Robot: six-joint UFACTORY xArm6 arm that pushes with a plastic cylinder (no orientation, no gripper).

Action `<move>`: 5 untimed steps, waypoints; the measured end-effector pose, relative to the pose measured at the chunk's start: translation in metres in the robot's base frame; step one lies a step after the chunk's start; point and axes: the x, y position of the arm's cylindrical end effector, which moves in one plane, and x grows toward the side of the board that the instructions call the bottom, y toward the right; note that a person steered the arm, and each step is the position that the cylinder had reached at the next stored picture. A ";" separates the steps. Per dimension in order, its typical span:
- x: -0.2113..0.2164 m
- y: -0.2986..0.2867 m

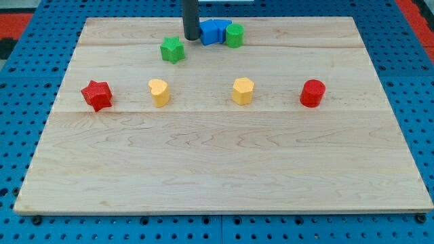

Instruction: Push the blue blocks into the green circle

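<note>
Tip [192,38], no hand fitted, is set against blue blocks [213,32] touching green circle [234,34]; circle risks being shoved off.

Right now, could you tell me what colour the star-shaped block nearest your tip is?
Green star, clear in the camera view.

You are looking down at a pale wooden board [224,169] made of long planks running left to right, its grain showing in soft streaks. It is lying on a blue pegboard surface [20,129] dotted with regular rows of small holes, which is framing the board on the left, right and near sides. At the far left [15,19] and far right [415,13] corners, patches of red are showing. Even, bright light is falling across everything, casting only faint shadows.
</note>
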 end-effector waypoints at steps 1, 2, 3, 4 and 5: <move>0.000 0.000; 0.000 0.000; 0.000 0.000; 0.003 0.000; 0.004 0.000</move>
